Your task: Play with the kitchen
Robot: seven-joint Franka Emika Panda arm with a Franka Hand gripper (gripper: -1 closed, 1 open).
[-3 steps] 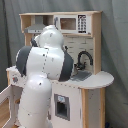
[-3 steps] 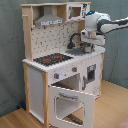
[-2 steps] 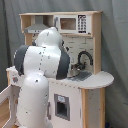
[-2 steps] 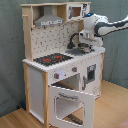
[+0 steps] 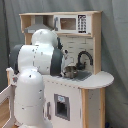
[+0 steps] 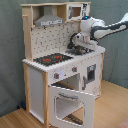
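The kitchen [image 5: 90, 95] [image 6: 37, 75] is a tall white and light-wood toy unit, seen in both exterior views. Its oven door [image 6: 73, 103] hangs open, swung out sideways. A dark stovetop [image 6: 52, 59] lies on the counter, with two knobs [image 6: 56, 76] below it. My gripper [image 6: 81, 45] [image 5: 70, 70] hovers low over the grey sink [image 5: 81, 75] [image 6: 79, 51], beside the black faucet [image 5: 84, 56]. The hood [image 6: 49, 20] and microwave shelf [image 5: 70, 23] sit above. In the first exterior view my own arm hides the stovetop and oven.
My bulky white arm [image 5: 35, 65] fills the first exterior view's left. A grey curtain [image 6: 10, 55] hangs behind the kitchen. Wooden floor [image 6: 112, 107] lies in front of the open oven door. A white rail [image 5: 5, 95] stands at the first exterior view's lower left.
My arm has shifted only slightly; the gripper stays over the sink by the faucet. The oven door is open throughout.
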